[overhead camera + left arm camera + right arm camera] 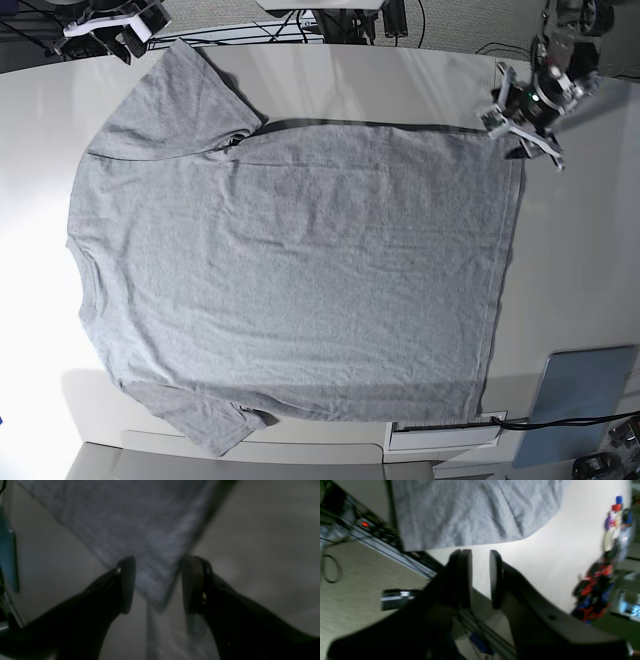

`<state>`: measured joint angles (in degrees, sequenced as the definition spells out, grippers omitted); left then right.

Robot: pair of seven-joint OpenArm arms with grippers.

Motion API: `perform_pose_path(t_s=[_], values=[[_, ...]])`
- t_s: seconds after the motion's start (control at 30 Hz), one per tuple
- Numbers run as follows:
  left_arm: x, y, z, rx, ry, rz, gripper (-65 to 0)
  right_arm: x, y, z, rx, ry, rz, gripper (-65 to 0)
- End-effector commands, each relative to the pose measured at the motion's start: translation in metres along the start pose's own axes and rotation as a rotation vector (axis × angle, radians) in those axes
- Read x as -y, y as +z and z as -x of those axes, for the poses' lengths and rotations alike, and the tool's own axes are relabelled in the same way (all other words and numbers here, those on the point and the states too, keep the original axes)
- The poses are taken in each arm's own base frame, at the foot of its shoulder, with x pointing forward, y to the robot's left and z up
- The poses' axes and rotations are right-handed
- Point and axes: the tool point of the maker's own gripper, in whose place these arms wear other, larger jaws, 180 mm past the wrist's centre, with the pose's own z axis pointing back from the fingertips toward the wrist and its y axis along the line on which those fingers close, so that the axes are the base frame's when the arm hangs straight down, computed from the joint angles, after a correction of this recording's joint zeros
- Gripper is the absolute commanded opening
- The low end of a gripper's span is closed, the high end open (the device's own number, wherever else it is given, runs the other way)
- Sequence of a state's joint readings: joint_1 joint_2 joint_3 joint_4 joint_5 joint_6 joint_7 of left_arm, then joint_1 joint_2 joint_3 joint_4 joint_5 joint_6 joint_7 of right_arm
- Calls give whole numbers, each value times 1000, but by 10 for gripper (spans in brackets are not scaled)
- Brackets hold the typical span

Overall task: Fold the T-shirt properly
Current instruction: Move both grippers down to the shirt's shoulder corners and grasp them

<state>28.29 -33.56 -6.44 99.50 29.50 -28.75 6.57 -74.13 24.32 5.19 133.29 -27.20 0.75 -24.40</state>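
The left gripper [158, 583] hangs over a pale, smooth table [580, 250], its wrist tilted down at the far right corner of the base view. Its two dark jaws stand well apart and nothing is clamped between them. In the gap, just below the tips, lies a pointed hem corner of the T-shirt [290, 280]; whether the jaws touch the cloth cannot be told, as the wrist view is dim and blurred. From that corner the heather-grey fabric widens away from the gripper across the table.

The right gripper [481, 578] sits at the far left corner of the base view, beyond the upper sleeve, its wrist angled over the table edge. Its jaws are parted by a narrow gap and hold nothing. Ahead of the tips is bare white table, then the sleeve's edge, near but not touching. To that gripper's side run metal rails [395, 555] and a device with a red light [365, 524], with a woven beige floor beneath; on the other side is a blurred cluster of red, blue and black items [595, 592].

The shirt lies spread flat, plain side up, sleeves toward the right arm's side, hem toward the left arm's. A blue-grey panel [580, 405] rests near the table edge, well apart from the left gripper.
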Motion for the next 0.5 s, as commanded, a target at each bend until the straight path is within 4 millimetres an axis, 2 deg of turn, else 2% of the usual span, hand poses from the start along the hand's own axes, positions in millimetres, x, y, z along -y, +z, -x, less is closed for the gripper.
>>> perform_pose_path(t_s=[0.0, 0.17, 0.27, 0.47], values=[[-9, 1, 8, -22, -23, -12, -341, 5, 4, -6, 21, 15, 20, -523], [-14, -5, 19, -39, -12, -11, -341, 9, 4, -6, 21, 76, 44, -523], [-12, -8, 15, -9, -11, -4, -341, 11, 4, -6, 22, 91, 51, -523], [9, -22, 2, -6, -109, 58, -341, 11, 4, -2, 1, 90, 52, -523]])
